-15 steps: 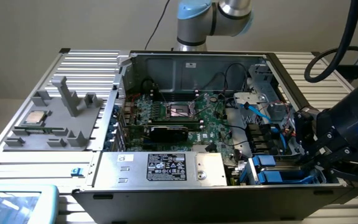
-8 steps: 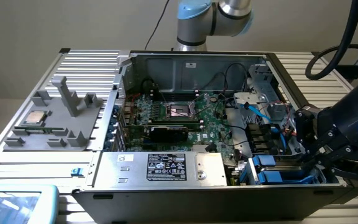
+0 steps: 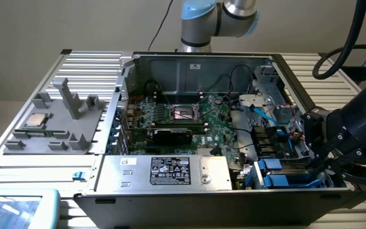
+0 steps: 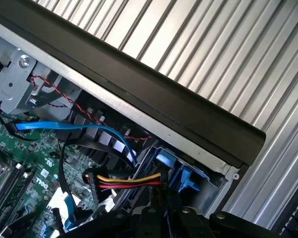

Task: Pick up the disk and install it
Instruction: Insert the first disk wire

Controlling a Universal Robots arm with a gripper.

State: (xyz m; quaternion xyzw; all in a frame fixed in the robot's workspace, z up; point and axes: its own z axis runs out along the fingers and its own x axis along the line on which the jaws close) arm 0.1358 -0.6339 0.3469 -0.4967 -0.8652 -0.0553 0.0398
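The gripper [image 3: 333, 160] is hanging just beside the blue drive carriers [image 3: 289, 180] inside the open computer case [image 3: 189, 71], at the exterior view's right.

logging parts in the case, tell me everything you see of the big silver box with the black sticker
The silver box is a sheet-metal unit lying flat along the camera-side edge of the open computer case. Its top carries a black sticker with white print and a small white label. Blue drive carriers sit to the exterior view's right.

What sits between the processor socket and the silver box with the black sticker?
A black card, lying across the green motherboard, in the exterior view.
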